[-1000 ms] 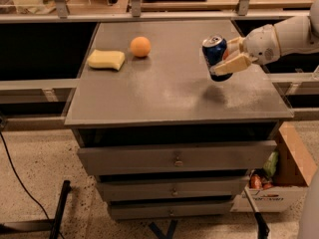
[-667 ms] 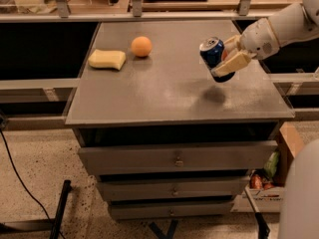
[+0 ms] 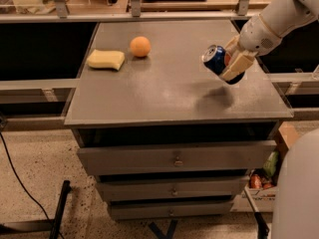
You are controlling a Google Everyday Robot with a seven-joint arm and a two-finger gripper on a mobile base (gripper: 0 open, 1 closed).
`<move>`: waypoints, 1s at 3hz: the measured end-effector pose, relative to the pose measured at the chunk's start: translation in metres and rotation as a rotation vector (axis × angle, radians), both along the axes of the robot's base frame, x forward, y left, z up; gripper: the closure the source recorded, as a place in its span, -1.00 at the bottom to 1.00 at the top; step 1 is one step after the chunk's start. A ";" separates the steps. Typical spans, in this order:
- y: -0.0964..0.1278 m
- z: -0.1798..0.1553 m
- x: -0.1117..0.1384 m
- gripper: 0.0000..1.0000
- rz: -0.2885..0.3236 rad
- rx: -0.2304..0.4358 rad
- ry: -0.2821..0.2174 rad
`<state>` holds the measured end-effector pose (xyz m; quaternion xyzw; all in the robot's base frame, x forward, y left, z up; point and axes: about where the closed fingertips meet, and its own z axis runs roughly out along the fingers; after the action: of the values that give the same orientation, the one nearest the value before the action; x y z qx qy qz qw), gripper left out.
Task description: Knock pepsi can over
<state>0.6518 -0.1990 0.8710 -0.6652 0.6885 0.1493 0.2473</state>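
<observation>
Since the frame a second earlier, your white arm [image 3: 271, 21] had swung up, so that its forearm ran more steeply toward the upper right corner, while the small dark-blue cylindrical pepsi can [image 3: 215, 59] had hardly shifted over the right side of the counter. The gripper [image 3: 226, 62] was clenched on that can, one tan, flat finger [image 3: 236, 66] lying across its blue side and the other just visible behind it. You held the can clear of the flat, matte grey counter [image 3: 164, 98], tilted hard, with its shiny silver top turned up and to the left and its base tucked against the gripper. A soft dark shadow [image 3: 214, 100] lay on the counter right below it.

The arm came in from the upper right, smooth and rounded, and narrowed to a wrist just behind the gripper.

Well apart from the can, near the far left corner, a soft-looking yellow rectangular sponge [image 3: 105, 59] with rounded edges lay flat, and a smooth round orange ball [image 3: 140, 47] sat just beside it on the right.

Below the counter top, three grey drawers [image 3: 174, 159] with small knobs were stacked, the top one pulled slightly forward. A thin black cable [image 3: 17, 176] curved across the speckled floor [image 3: 55, 158] at the left.
</observation>
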 end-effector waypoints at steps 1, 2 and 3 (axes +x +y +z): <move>-0.013 0.000 -0.004 0.28 -0.022 -0.160 -0.048; -0.021 -0.006 -0.013 0.20 -0.019 -0.294 -0.049; -0.026 -0.018 -0.023 0.16 0.008 -0.355 0.001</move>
<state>0.6287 -0.2250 0.8533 -0.7012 0.7014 0.0265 0.1251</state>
